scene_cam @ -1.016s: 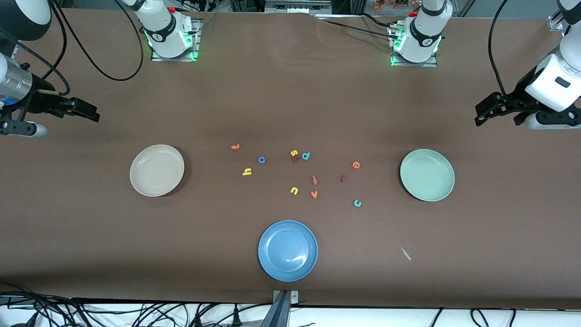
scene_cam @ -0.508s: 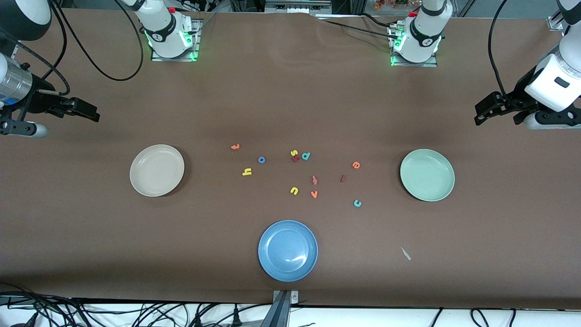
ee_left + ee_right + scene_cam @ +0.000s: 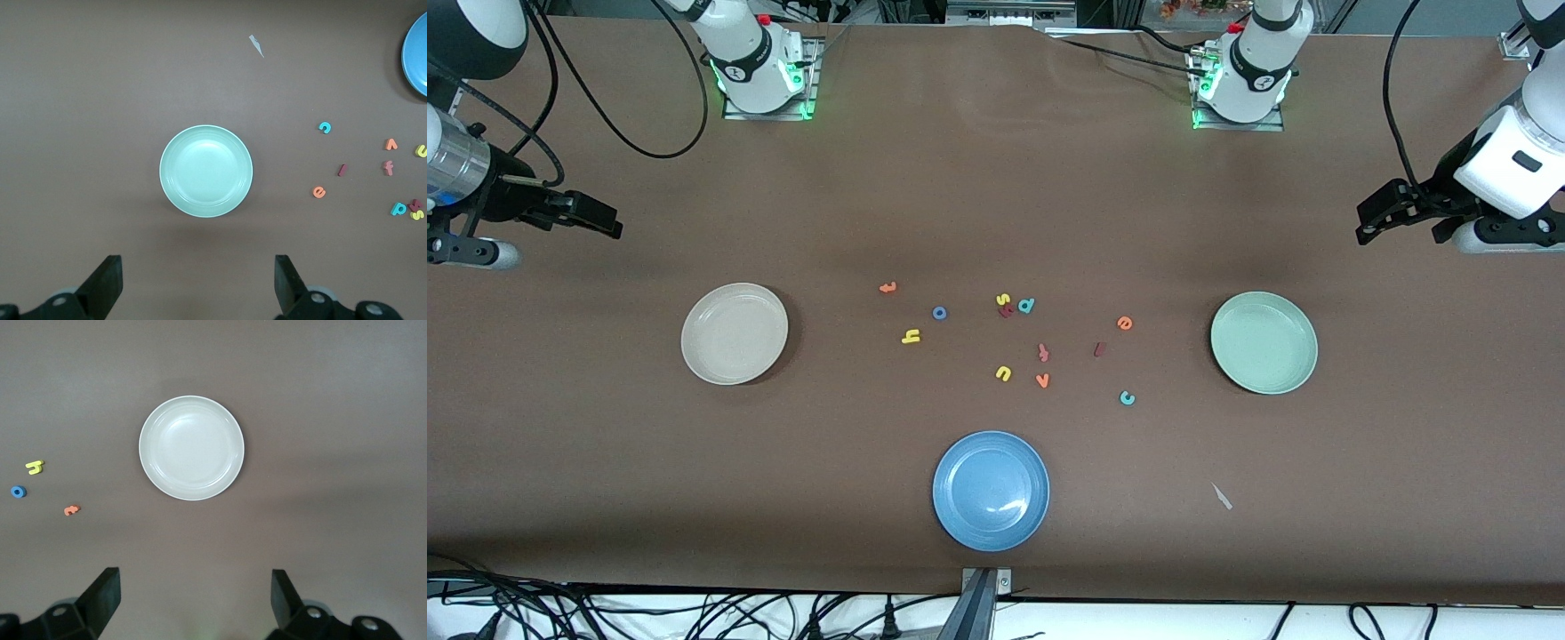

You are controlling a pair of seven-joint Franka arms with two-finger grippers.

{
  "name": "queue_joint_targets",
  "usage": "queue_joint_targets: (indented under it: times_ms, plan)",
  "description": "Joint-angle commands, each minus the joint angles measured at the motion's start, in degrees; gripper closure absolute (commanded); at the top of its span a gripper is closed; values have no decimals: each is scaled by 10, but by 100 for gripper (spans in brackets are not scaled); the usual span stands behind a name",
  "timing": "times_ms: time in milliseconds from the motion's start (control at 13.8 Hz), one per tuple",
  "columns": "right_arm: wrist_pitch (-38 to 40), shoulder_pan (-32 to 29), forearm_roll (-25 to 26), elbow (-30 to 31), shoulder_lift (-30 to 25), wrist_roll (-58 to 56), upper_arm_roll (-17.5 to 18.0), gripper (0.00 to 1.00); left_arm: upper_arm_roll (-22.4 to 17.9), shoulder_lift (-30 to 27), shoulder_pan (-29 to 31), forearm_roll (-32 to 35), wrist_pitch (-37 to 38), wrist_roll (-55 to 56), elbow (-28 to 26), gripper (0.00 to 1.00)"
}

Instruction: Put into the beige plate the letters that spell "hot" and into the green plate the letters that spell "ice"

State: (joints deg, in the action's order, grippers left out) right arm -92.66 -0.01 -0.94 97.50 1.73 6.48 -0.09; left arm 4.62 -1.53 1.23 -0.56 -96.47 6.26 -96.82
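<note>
The letters lie loose mid-table between the plates. Yellow h and blue o lie toward the beige plate, pinkish t in the middle. Orange e, dark red i and teal c lie toward the green plate. Both plates hold nothing. My left gripper hangs open over bare table at the left arm's end, with the green plate ahead of its fingers. My right gripper hangs open at the right arm's end, facing the beige plate.
A blue plate sits nearest the front camera, mid-table. Other letters lie among the task's: yellow s, teal d, orange r, yellow u, orange v. A small white scrap lies near the front edge.
</note>
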Motion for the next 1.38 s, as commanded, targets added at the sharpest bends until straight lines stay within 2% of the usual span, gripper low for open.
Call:
queue_joint_targets:
  times_ms: [0,798,944,1306]
  plan:
    - [12,-2,-10,-9,3,-4,0,0,-1,8,0,-12,13,3,18,0]
    - [13,-2,-10,-9,4,-4,0,0,-1,8,1,-14,14,3,17,0]
    - [14,-2,-13,-11,27,-8,1,0,-1,8,1,-14,14,3,17,0]
    - [14,18,-13,-11,35,0,10,0,-1,8,1,-14,14,3,17,0]
